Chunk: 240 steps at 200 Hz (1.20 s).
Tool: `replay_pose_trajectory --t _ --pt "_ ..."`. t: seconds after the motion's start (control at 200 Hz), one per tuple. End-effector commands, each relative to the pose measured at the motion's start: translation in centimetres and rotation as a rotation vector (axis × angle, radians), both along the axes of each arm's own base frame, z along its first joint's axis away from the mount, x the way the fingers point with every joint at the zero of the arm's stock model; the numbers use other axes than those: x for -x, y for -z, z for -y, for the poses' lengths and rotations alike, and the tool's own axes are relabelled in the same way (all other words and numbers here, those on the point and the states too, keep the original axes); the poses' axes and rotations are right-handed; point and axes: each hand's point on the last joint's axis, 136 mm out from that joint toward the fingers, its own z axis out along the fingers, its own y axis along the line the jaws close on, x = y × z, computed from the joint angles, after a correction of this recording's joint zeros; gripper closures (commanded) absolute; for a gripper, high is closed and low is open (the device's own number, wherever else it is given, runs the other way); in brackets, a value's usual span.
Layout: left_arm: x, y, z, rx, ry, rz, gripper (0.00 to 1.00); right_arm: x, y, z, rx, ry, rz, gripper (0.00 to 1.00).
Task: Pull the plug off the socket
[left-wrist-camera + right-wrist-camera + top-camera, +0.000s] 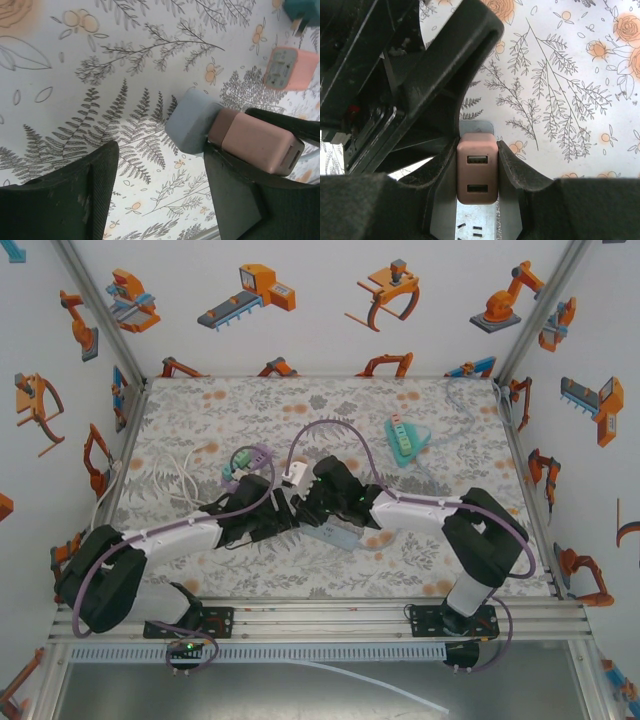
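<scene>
Plug (477, 170) sits on the socket strip (189, 120), right gripper (477, 150) clamped on its sides ready to pull, left gripper (160, 167) half open and empty at strip's end, likely to brace it.

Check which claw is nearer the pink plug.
Right. The right claw is shut on the pink plug, a finger on each side. The left claw is open alongside, the plug by one of its fingers, not between them.
</scene>
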Motion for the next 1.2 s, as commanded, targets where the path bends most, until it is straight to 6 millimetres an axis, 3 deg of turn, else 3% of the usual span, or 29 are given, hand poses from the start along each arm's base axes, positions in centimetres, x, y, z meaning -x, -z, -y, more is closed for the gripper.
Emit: replay_pose_trajectory --t 0.0,0.155,0.245,0.386,0.481,0.586,0.771,0.931,1.071,1.197 --pt "0.9 2.9 -2.2 -0.064 -0.015 -0.018 0.32 3.4 -3.1 -3.2 -0.187 -0.144 -0.098 0.92" --pt "1.1 3.7 -1.7 -0.077 0.017 -0.058 0.37 2.6 -3.3 -3.5 -0.199 -0.103 -0.101 0.92" --pt "2.0 5.6 -3.1 -0.152 -0.018 -0.138 0.39 2.2 -3.7 -3.5 -0.190 -0.082 -0.092 0.92" --pt "3.6 8.9 -6.9 -0.339 -0.155 -0.322 0.49 3.8 -5.6 -3.9 -0.252 -0.176 -0.115 0.93" --pt "4.3 10.4 -7.7 -0.342 -0.209 -0.382 0.54 5.1 -6.9 -3.8 -0.292 -0.240 -0.079 0.96" --pt "4.6 11.2 -8.3 -0.341 -0.243 -0.408 0.55 6.2 -6.7 -3.2 -0.228 -0.278 0.092 0.99" --pt "4.9 11.7 -9.7 -0.403 -0.283 -0.438 0.57 4.8 -7.5 -2.4 -0.184 -0.201 0.177 1.00" --pt "4.9 11.9 -10.2 -0.390 -0.301 -0.442 0.58 2.9 -9.1 -1.8 -0.233 -0.057 0.071 1.00" --pt "3.7 10.7 -8.0 -0.281 -0.228 -0.371 0.56 1.3 -11.3 0.2 -0.287 0.087 0.071 1.00" --pt "1.4 7.3 -5.3 -0.151 -0.141 -0.232 0.52 -2.1 -13.2 3.8 -0.358 0.323 -0.034 1.00"
